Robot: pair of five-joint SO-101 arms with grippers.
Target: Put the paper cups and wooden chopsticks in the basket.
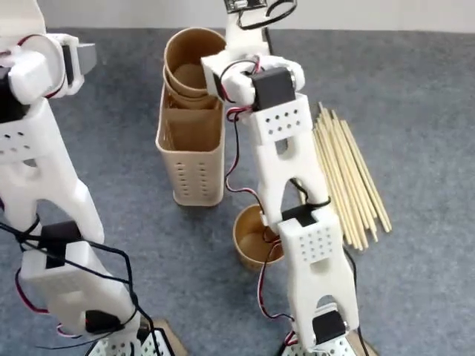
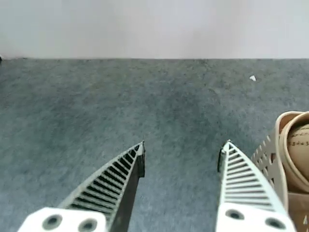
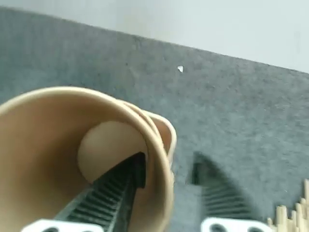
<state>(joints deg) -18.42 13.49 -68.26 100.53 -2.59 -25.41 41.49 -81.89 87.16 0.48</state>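
Note:
A tan paper cup [image 1: 191, 48] stands nested on other cups in the far compartment of the beige slotted basket [image 1: 194, 174]. My right gripper [image 3: 167, 166] is open at that cup [image 3: 48, 145]. One finger is inside it and the other is outside, clear of the wall. The rim of a lower cup [image 3: 166, 133] peeks out behind. Another paper cup [image 1: 251, 241] stands on the carpet, partly under the right arm. A bundle of wooden chopsticks [image 1: 349, 174] lies on the carpet to the right. My left gripper [image 2: 183, 152] hangs open and empty over bare carpet, left of the basket [image 2: 270, 154].
The basket's near compartment [image 1: 189, 126] has a divider and holds nothing I can see. Grey carpet covers the table, ending at a pale wall [image 2: 154, 29] at the back. The right arm's red and black cables [image 1: 236, 148] hang beside the basket.

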